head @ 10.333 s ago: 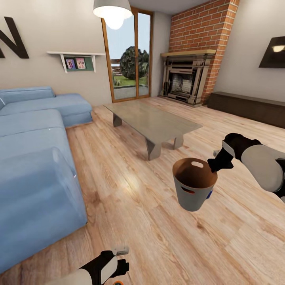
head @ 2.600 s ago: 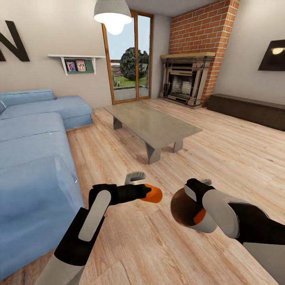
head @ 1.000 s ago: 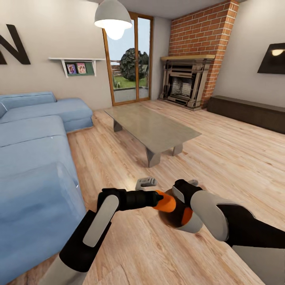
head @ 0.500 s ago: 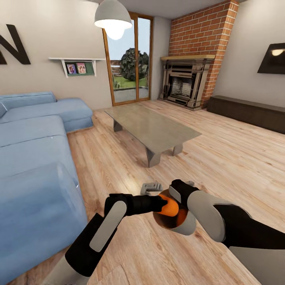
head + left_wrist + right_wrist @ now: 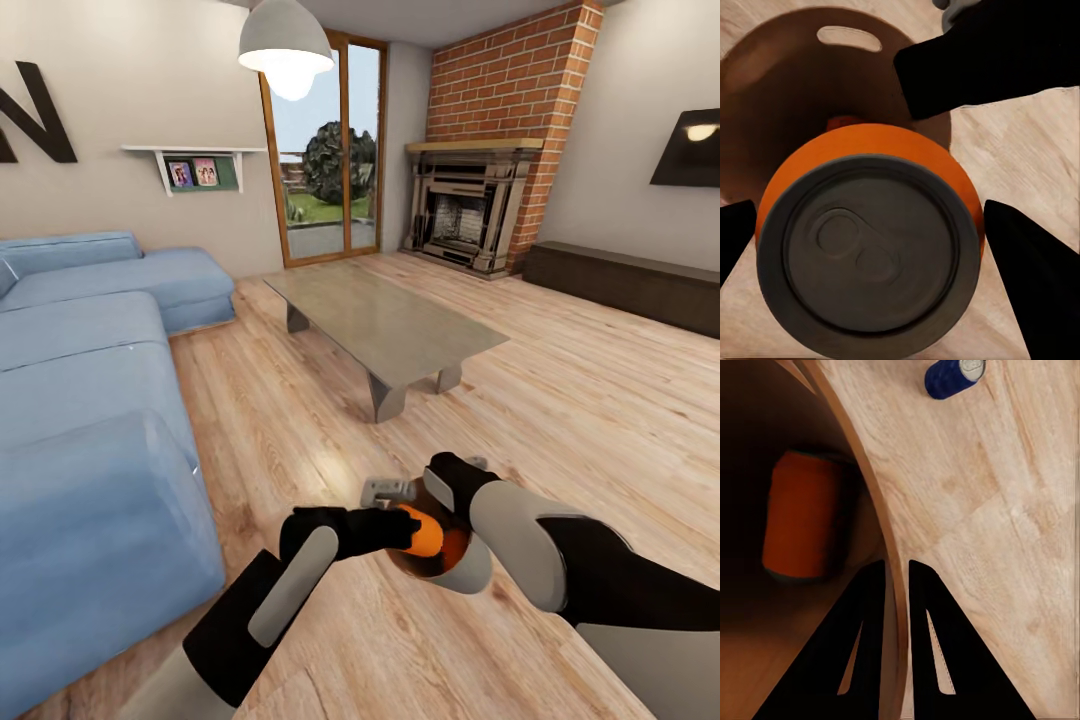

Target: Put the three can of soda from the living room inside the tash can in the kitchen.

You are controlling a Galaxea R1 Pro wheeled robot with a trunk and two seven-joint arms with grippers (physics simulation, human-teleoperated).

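My left gripper (image 5: 408, 528) is shut on an orange soda can (image 5: 424, 533) and holds it at the mouth of the copper-brown trash can (image 5: 468, 572). In the left wrist view the can's grey top (image 5: 870, 251) faces the camera, with the bin's brown inside (image 5: 784, 97) and its handle cutout behind it. My right gripper (image 5: 447, 478) is shut on the bin's rim and holds the bin tilted above the floor. The right wrist view shows the bin wall (image 5: 881, 547) pinched between the fingers (image 5: 934, 652), and a second orange can (image 5: 802, 521) lying inside.
A blue can (image 5: 954, 376) lies on the wood floor beyond the bin. The glass-topped coffee table (image 5: 385, 315) stands ahead, the blue sofa (image 5: 90, 400) to the left, and the brick fireplace (image 5: 465, 205) and low dark bench (image 5: 625, 270) at the back right.
My left arm has carried the orange can rightward and down from beside the bin into its mouth. The right arm has brought the bin in from farther right.
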